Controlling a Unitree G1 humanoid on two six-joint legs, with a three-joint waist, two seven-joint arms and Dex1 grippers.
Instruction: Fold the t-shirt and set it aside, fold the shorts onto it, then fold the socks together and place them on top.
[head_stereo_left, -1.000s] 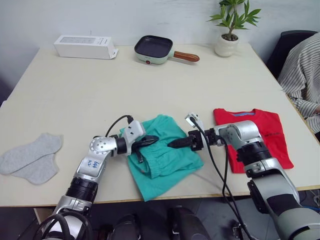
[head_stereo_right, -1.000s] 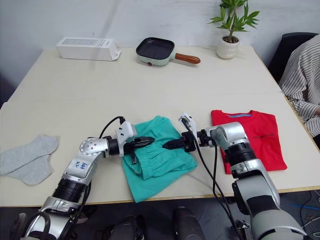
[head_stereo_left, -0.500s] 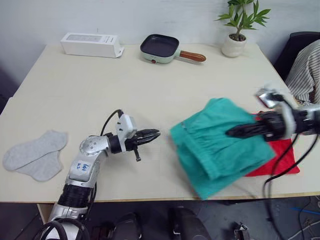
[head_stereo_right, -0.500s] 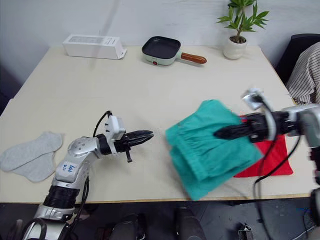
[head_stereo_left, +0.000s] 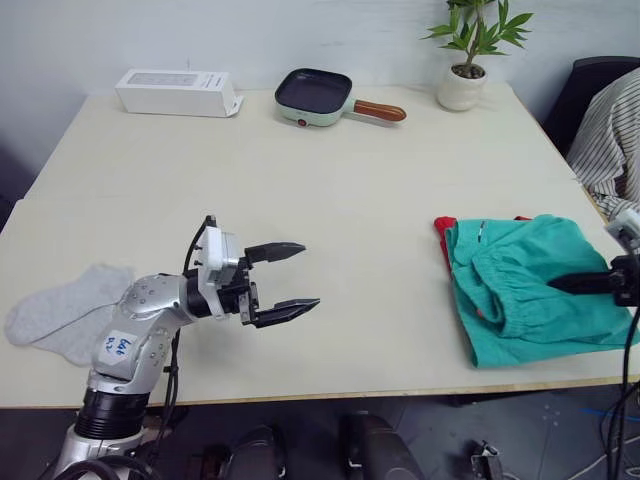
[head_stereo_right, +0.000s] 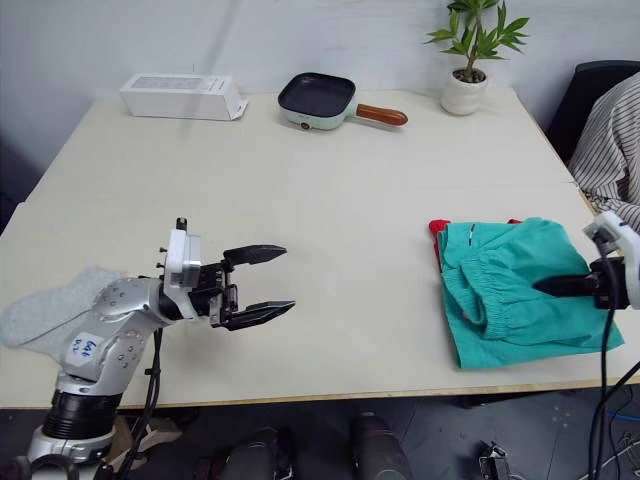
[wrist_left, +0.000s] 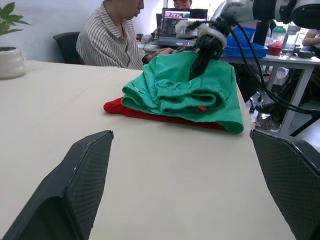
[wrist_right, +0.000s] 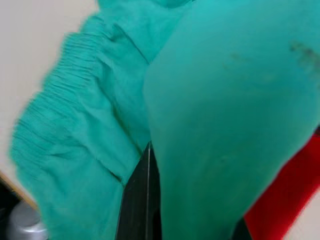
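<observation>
The shorts (head_stereo_left: 530, 285) lie soft and floppy on the shirt (head_stereo_left: 441, 226). The right gripper (head_stereo_left: 580, 284) pinches them. The left gripper (head_stereo_left: 290, 277) is spread wide. The socks (head_stereo_left: 55, 310) look light; grab them mid-sock.

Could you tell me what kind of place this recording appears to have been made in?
Probably an office or lab. A person in a striped shirt sits beside the beige table, with an open laptop on a desk behind. A potted plant and a white box stand along the table's far edge.
</observation>
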